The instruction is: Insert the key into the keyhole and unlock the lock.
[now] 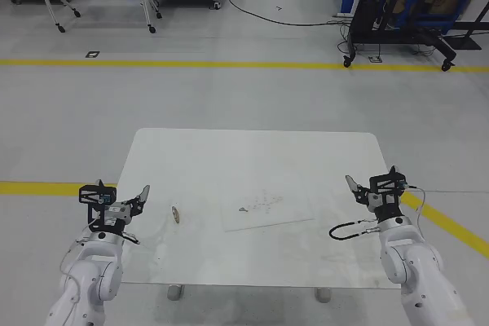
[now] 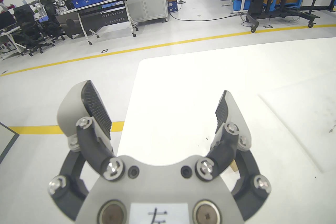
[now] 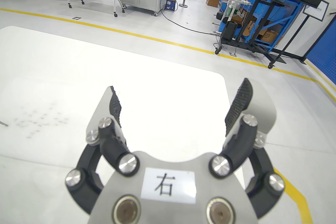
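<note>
1. In the top view, the left gripper (image 1: 122, 190) was seen at the table's (image 1: 253, 155) left edge, about midway along it. The right gripper (image 1: 372, 181) was seen at the right edge, and the two were well apart.
2. The left gripper (image 2: 158, 104) was shown by its own wrist view with jaws spread wide and nothing held between the ribbed pads (image 2: 95, 107). One finger was seen over the floor and the other over the table (image 2: 183, 72).
3. The right gripper (image 3: 179, 93) was likewise shown with jaws wide apart and nothing gripped, above the table (image 3: 78, 64) near its right edge.
4. The lock (image 1: 176, 213) was made out only from above, as a small pale object lying on the bare table just beside the left gripper, toward the middle. Its form was too small to be told.
5. A tan patch (image 2: 232, 166) was glimpsed in the left wrist view behind that gripper's linkage. Whether it was the lock could not be told.
6. A thin clear mat (image 1: 285, 208) was seen from above, laid flat near the table's middle. The key (image 1: 243, 209) lay on its left part, apart from the lock.
7. In the left wrist view, the mat (image 2: 302, 117) was shown as a raised edge, with the key (image 2: 332, 128) cut off at the border.
8. In the right wrist view, faint smudges were shown on the mat (image 3: 65, 135), and only a tip of the key (image 3: 3, 123) was caught.
</note>
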Action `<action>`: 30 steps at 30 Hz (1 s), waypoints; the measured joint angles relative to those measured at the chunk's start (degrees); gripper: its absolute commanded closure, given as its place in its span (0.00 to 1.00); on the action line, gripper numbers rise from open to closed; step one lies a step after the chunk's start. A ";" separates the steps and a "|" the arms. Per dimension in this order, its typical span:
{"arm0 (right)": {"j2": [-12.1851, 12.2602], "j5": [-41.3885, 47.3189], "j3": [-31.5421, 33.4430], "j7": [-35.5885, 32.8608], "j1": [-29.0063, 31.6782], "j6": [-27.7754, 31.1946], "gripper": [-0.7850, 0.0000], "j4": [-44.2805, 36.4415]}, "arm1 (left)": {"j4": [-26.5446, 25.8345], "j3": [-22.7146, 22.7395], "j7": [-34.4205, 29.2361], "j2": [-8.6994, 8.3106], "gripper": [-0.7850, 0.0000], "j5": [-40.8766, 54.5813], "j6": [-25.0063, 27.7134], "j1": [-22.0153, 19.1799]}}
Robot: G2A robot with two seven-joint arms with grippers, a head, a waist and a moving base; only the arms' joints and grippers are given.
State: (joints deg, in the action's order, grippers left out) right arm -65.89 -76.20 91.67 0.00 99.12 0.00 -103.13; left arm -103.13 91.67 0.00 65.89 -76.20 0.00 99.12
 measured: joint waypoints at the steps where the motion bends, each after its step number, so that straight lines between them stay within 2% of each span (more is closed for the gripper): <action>1: 0.00 0.00 0.00 0.00 0.00 0.00 0.00 0.00 | 0.00 0.00 0.00 0.00 0.00 0.00 0.00 0.00; 11: 0.00 0.00 0.00 0.00 -0.01 0.01 0.00 -0.01 | 0.00 0.00 0.00 0.00 0.00 0.00 0.00 0.00; 14: 0.03 -1.36 -1.22 0.50 -0.77 2.41 0.00 -1.11 | 0.00 0.00 0.00 0.00 0.00 0.00 0.00 0.00; 17: -0.06 -4.56 -4.45 -2.61 -3.52 5.03 0.00 -0.69 | 0.00 0.00 0.00 0.00 0.00 0.00 0.00 0.00; 22: -0.43 -4.62 -10.76 -7.86 -11.53 12.80 0.00 3.67 | 0.00 0.00 0.00 0.00 0.00 0.00 0.00 0.00; 30: -0.37 -6.52 -10.85 -8.89 -12.34 12.80 0.00 4.22 | 0.00 0.00 0.00 0.00 0.00 0.00 0.00 0.00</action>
State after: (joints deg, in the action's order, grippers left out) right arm -66.26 -82.73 80.82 -8.89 86.78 12.80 -98.91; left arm -103.13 91.67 0.00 65.89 -76.20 0.00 99.12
